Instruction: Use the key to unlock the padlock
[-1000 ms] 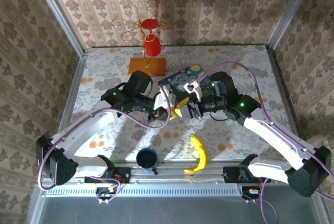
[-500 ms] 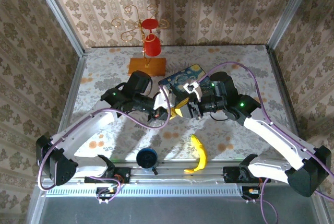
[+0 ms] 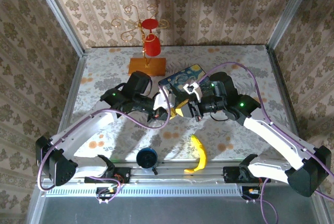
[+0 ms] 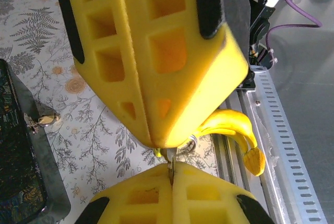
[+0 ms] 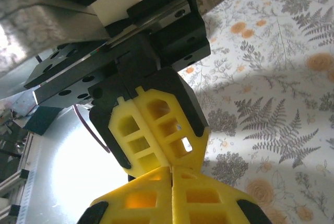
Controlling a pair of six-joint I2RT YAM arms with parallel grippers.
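Both grippers meet tip to tip above the middle of the table. In the left wrist view my left gripper (image 4: 171, 165) is shut on a thin metal key (image 4: 170, 157), whose upper end goes into the tips of the right gripper's yellow fingers (image 4: 156, 78). A bit of key ring (image 4: 192, 140) shows behind. The right gripper (image 5: 171, 171) is shut, its tips against the left gripper's fingers (image 5: 151, 130). From above, the left gripper (image 3: 173, 114) and the right gripper (image 3: 187, 108) touch just in front of the blue box. The tiny brass padlock (image 4: 46, 120) sits at the box's edge.
The blue painted-print box (image 3: 180, 78) lies behind the grippers. A banana (image 3: 198, 153) and a dark blue cup (image 3: 147, 157) lie near the front rail. A red and gold ornament on an orange base (image 3: 147, 66) stands at the back.
The right gripper's jaws have closed, up against the left gripper's tips. The left arm has stayed put.
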